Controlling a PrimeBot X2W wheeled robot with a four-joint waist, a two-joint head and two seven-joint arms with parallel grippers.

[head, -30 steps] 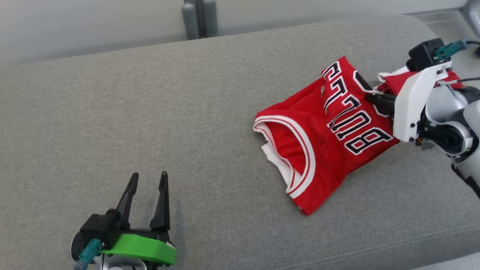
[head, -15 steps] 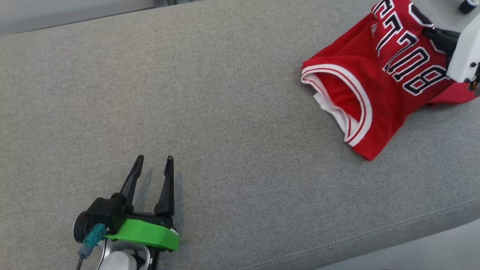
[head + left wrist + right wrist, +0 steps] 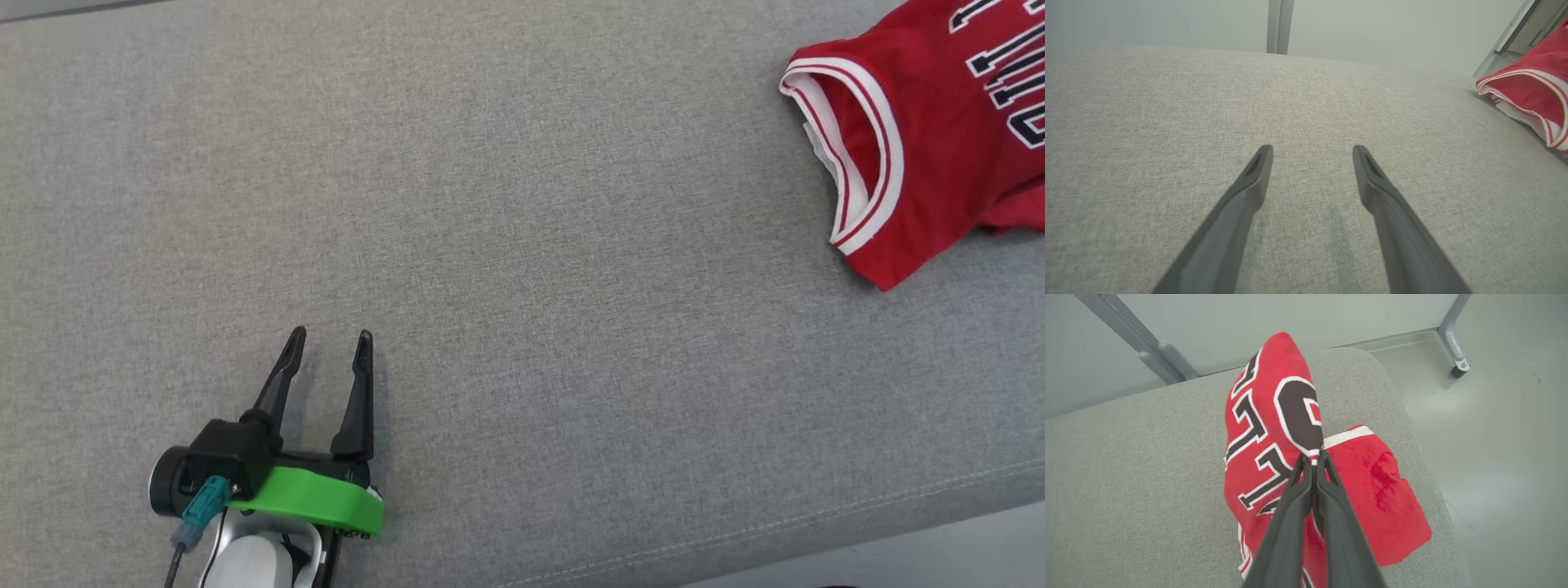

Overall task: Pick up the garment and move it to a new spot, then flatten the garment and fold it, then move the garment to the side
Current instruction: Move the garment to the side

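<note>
The red jersey (image 3: 922,155) is lying bunched up at the right end of the grey cushion (image 3: 522,245), with one part lifted up. My right gripper (image 3: 1312,457) is pinching its lettered front, fingers tight together on the cloth. I think I am doing a moving step. Next I am needing to pick a spot, lower the cloth and let go. My left gripper (image 3: 331,333) is hovering with fingers wide apart, holding nothing, far from the jersey.

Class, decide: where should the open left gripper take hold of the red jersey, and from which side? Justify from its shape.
Grip the white-trimmed opening of the jersey, coming from the robot's left across the cushion. That banded rim gapes toward the left gripper, giving its fingers a raised edge to pinch.
</note>
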